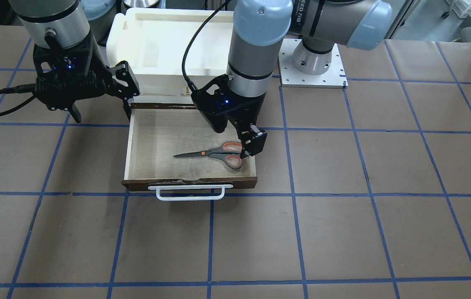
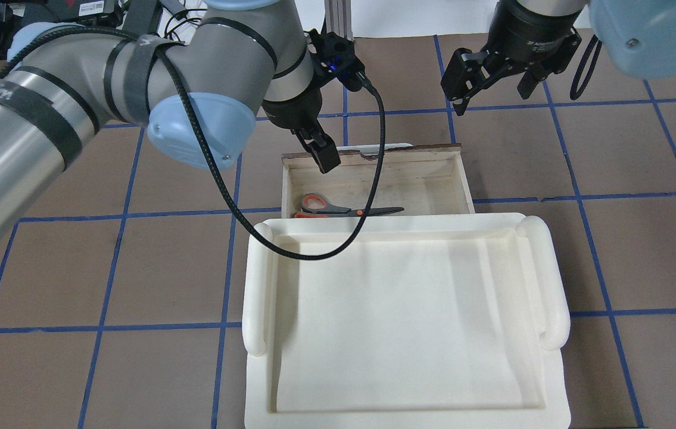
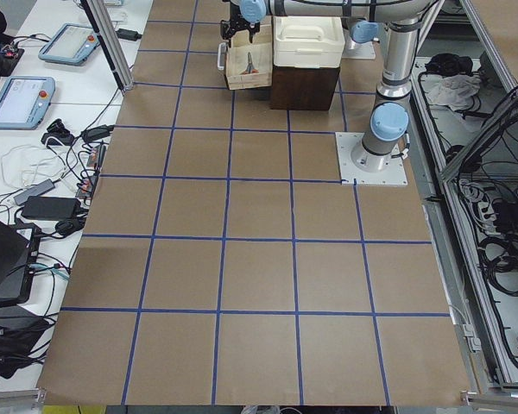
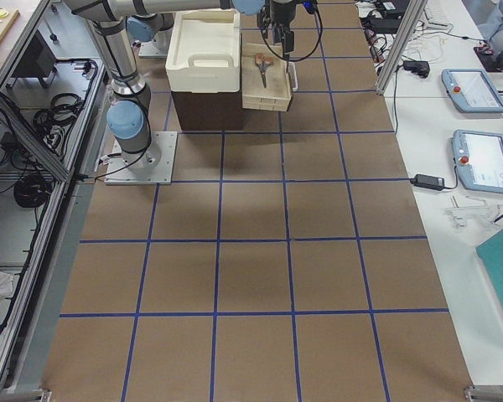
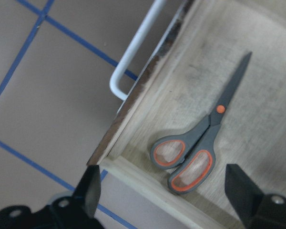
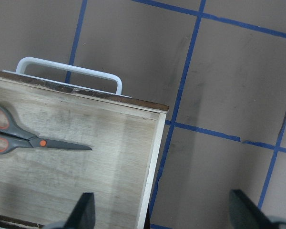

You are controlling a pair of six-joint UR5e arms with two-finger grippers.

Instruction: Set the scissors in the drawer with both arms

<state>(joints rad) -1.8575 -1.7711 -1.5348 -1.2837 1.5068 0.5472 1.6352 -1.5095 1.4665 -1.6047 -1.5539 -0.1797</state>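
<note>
The scissors point(image 1: 214, 154) lie flat on the pale floor of the open drawer point(image 1: 189, 183), handles toward the robot's left. They also show in the overhead view point(image 2: 338, 210) and both wrist views point(image 5: 200, 143) point(image 6: 19, 136). My left gripper point(image 1: 247, 145) is open well above the handle loops and holds nothing; in its wrist view point(image 5: 164, 191) the fingers stand wide apart on either side of the loops. My right gripper point(image 1: 102, 101) is open and empty, raised beside the drawer's other end point(image 2: 489, 95). The drawer's white bar handle point(image 1: 189, 195) faces away from the robot.
A cream-white plastic tray point(image 2: 254, 286) sits on the dark brown cabinet point(image 3: 302, 82) behind the drawer and hides the drawer's rear part from overhead. The left arm's black cable point(image 2: 367, 196) hangs over the drawer and tray. The brown table point(image 1: 343, 232) has blue tape lines.
</note>
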